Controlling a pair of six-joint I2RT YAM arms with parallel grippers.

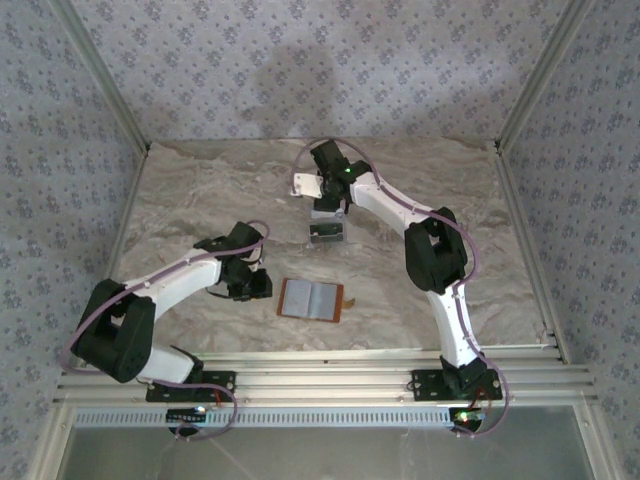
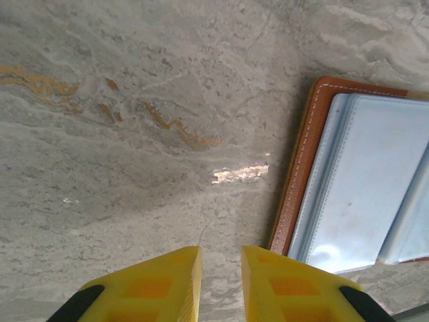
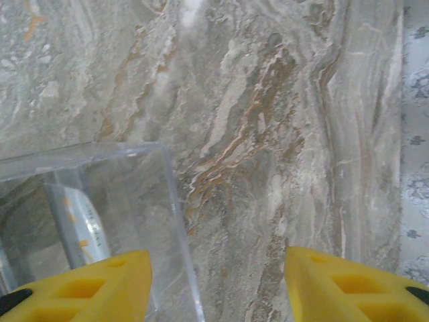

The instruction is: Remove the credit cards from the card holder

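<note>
**Card holder** (image 1: 310, 299): lies open and flat at the centre of the top frame, long axis left-right, just right of the left gripper (image 2: 221, 258), the nearer arm.
**Left gripper:** narrow gap, empty.
**Right gripper** (image 3: 218, 261): wide, empty, upper centre, beside the clear rack (image 3: 127, 194).
**Right wrist view adds:** a pale card (image 3: 86, 225) standing in the rack.
**Left wrist view adds:** the holder's grey-blue sleeves; contents not discernible.

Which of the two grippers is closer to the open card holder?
The left gripper: its nearly closed fingers point at the table right beside the orange edge of the card holder. The right gripper, fingers wide apart, is farther back by the clear rack.
</note>
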